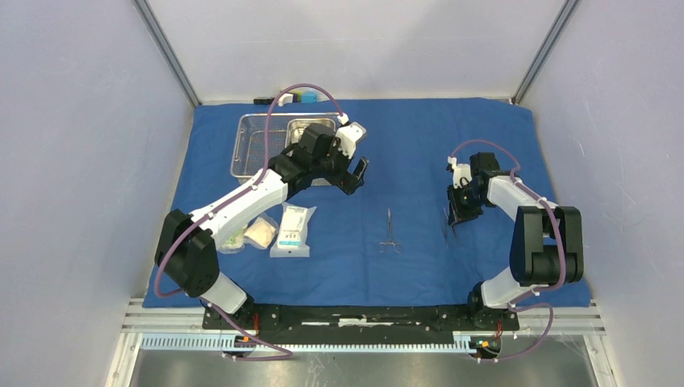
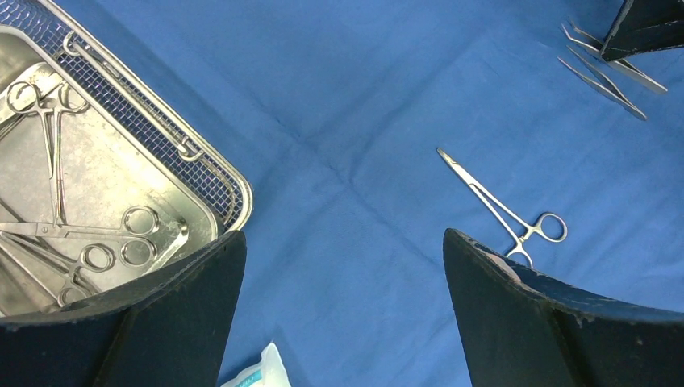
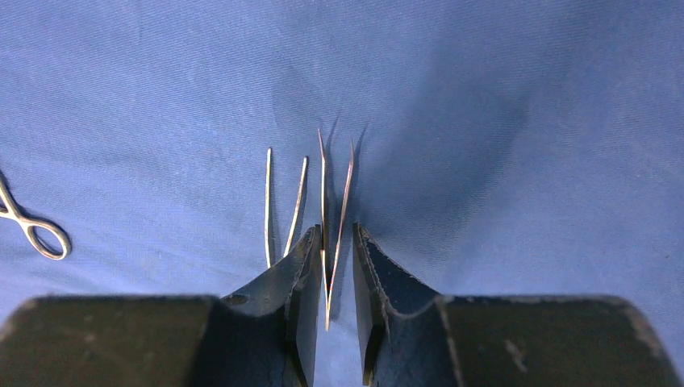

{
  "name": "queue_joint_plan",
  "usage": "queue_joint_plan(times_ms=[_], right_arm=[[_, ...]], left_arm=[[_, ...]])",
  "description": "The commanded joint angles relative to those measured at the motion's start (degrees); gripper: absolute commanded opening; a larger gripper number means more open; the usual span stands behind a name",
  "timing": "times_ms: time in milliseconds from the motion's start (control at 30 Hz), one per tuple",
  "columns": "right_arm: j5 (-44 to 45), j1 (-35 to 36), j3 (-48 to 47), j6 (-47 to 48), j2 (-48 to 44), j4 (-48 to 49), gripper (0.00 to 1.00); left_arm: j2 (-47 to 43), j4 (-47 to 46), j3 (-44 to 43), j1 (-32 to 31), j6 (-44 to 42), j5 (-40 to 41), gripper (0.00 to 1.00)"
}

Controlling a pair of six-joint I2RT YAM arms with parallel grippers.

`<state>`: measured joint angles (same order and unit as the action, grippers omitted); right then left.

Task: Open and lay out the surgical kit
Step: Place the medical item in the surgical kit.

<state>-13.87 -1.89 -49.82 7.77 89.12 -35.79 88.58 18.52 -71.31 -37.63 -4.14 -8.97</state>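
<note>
The blue cloth wrap (image 1: 419, 145) lies spread flat over the table. At its back left stands the wire-mesh basket (image 1: 250, 145) with the steel pan (image 1: 310, 129) inside; the pan (image 2: 105, 177) holds several ring-handled instruments (image 2: 56, 145). My left gripper (image 1: 355, 177) hovers just right of the basket, open and empty (image 2: 343, 238). One pair of forceps (image 1: 390, 232) lies mid-cloth. My right gripper (image 3: 335, 234) is low on the cloth, jaws slightly apart around a pair of tweezers (image 3: 337, 185) with a gap on the right side. A second pair of tweezers (image 3: 278, 201) lies just left of it.
White and green packets (image 1: 292, 230) lie on the cloth beside the left arm, with another packet (image 1: 260, 232) between them. Small black and blue blocks (image 1: 298, 97) sit at the cloth's far edge. Grey walls close in both sides.
</note>
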Motion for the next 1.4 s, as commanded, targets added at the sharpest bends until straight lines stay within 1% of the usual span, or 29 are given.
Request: queue_joint_plan(times_ms=[0, 333, 867, 1100, 1367], right_arm=[[0.6, -0.1, -2.0, -0.4, 0.4, 0.8, 0.27], [2.4, -0.1, -0.1, -1.0, -2.2, 1.9, 0.23], [2.1, -0.2, 4.3, -1.4, -5.7, 3.8, 0.22], [2.1, -0.1, 5.6, -1.8, -7.9, 4.1, 0.19], [2.8, -0.1, 7.9, -2.6, -10.7, 5.3, 0.18]], left_arm=[[0.1, -0.7, -2.3, 0.0, 1.2, -1.0, 0.98], [0.6, -0.6, -2.5, 0.1, 1.6, -1.8, 0.98], [0.3, -0.5, -2.5, 0.1, 2.1, -2.3, 1.0], [0.2, -0.4, -2.6, 0.1, 2.2, -2.3, 1.0], [0.3, -0.4, -2.8, 0.1, 2.5, -2.5, 1.0]])
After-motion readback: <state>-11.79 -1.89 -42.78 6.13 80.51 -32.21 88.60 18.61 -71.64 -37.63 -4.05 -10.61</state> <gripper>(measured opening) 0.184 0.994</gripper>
